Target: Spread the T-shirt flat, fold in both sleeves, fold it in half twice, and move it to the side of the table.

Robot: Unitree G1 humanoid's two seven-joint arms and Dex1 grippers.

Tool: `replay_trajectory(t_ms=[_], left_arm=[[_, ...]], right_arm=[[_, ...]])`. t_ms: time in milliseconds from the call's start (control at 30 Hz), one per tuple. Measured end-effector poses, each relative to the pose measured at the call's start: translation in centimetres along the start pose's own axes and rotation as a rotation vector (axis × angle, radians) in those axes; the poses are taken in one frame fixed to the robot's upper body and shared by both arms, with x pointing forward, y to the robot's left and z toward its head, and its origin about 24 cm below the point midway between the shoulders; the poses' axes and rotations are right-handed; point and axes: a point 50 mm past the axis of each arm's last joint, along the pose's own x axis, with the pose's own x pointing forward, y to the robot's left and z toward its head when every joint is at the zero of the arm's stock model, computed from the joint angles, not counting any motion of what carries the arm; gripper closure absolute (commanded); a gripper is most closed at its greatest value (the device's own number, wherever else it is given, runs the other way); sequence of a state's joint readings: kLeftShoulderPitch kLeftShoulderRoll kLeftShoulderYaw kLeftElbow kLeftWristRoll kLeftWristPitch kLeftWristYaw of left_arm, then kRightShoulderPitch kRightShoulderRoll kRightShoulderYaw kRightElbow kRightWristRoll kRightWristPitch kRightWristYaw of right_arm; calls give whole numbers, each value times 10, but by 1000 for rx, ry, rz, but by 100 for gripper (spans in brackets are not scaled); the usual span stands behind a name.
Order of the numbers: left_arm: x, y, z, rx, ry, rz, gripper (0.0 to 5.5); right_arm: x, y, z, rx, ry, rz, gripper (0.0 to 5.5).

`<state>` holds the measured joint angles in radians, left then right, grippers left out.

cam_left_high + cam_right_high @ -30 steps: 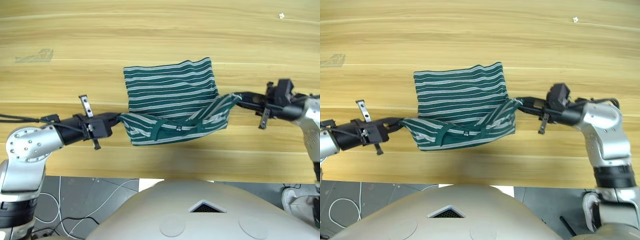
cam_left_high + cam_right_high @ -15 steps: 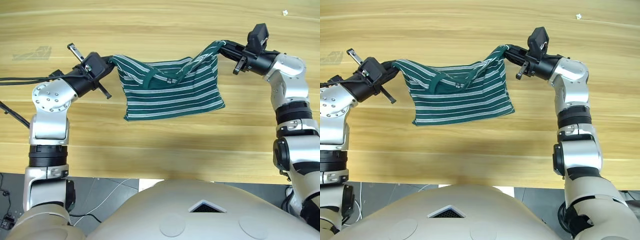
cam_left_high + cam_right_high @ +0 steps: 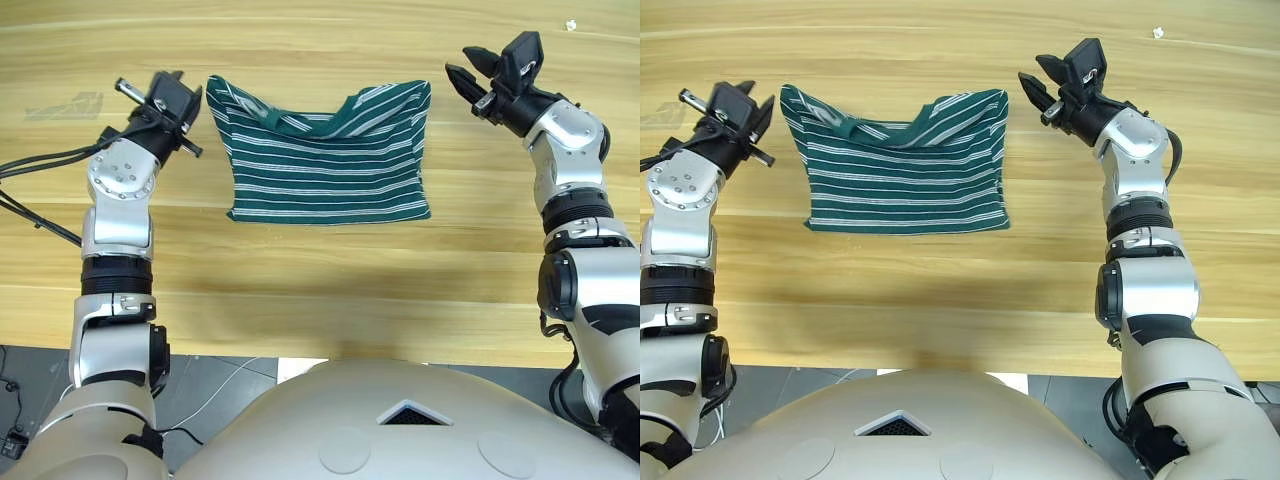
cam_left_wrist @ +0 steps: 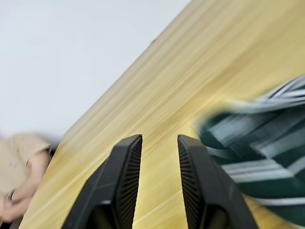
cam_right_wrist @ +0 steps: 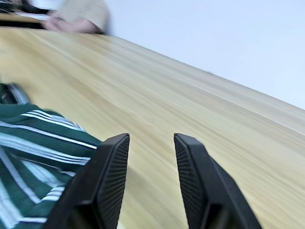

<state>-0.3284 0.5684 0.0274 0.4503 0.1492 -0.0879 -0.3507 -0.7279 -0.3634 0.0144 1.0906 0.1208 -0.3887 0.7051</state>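
The green T-shirt (image 3: 325, 155) with white stripes lies folded on the wooden table (image 3: 300, 300), its doubled edge with the collar on the far side. My left gripper (image 3: 172, 82) hovers open just beyond the shirt's far left corner, apart from the cloth. Off the far right corner, my right gripper (image 3: 458, 60) is also open and holds nothing. In the left wrist view the black fingers (image 4: 125, 176) stand parted, with the shirt's corner (image 4: 257, 143) beside them. The right wrist view has its fingers (image 5: 112, 176) spread and the striped cloth (image 5: 33, 138) to one side.
A small white scrap (image 3: 570, 25) lies at the table's far right. A faint grey mark (image 3: 68, 108) sits on the wood at the left. The table's front edge (image 3: 300, 355) runs below the shirt, with bare wood all round it.
Both grippers carried the shirt's near edge up and over to the far side, then opened and let go. The shirt now lies folded over, its collar edge still rumpled, and both grippers have drawn slightly outward.
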Motion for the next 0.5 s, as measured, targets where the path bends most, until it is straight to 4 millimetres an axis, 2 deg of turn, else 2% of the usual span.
replay_trajectory(t_ms=[100, 333, 433, 500], left_arm=[[2, -11, -9, -56, 27, 2, 417], [-7, -12, -31, -124, 95, 48, 417], [-9, -7, -30, -161, 72, 98, 417], [-10, 0, -23, -166, 31, 149, 417]], right_arm=[[0, 1, -5, -14, 20, -36, 379], [12, 19, 0, -85, -25, 19, 379], [23, 36, 6, -150, -36, 108, 379], [31, 49, 2, -260, 31, 194, 379]])
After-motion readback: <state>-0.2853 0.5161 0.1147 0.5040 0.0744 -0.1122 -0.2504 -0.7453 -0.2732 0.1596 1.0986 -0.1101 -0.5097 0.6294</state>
